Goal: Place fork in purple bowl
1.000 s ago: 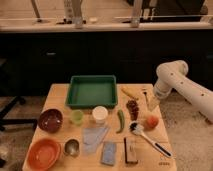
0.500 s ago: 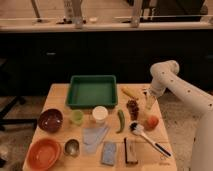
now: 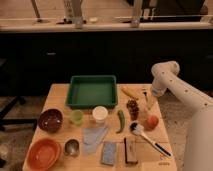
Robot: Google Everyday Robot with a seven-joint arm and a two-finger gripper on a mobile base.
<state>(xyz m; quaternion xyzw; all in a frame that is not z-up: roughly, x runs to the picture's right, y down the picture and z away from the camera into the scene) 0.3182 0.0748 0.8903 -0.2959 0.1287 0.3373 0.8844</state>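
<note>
The purple bowl (image 3: 50, 120) stands at the left side of the wooden table (image 3: 59, 97), empty. A slim silvery fork (image 3: 145, 94) lies near the table's far right edge, beside a yellow banana (image 3: 129, 92). My gripper (image 3: 149, 102) hangs at the end of the white arm (image 3: 166, 76), which reaches in from the right. It is low over the table just right of the fork and the dark grapes (image 3: 132, 106). It partly hides the fork.
A green tray (image 3: 92, 91) sits at the back middle. In front are a green cup (image 3: 76, 117), white cup (image 3: 100, 114), green pepper (image 3: 120, 120), orange fruit (image 3: 151, 122), white-headed utensil (image 3: 147, 139), orange bowl (image 3: 44, 152), metal cup (image 3: 72, 147), blue cloth (image 3: 95, 135).
The arm has swung left from beyond the table's right side, and the gripper has come down over the table's far right edge next to the fork. Nothing on the table has moved.
</note>
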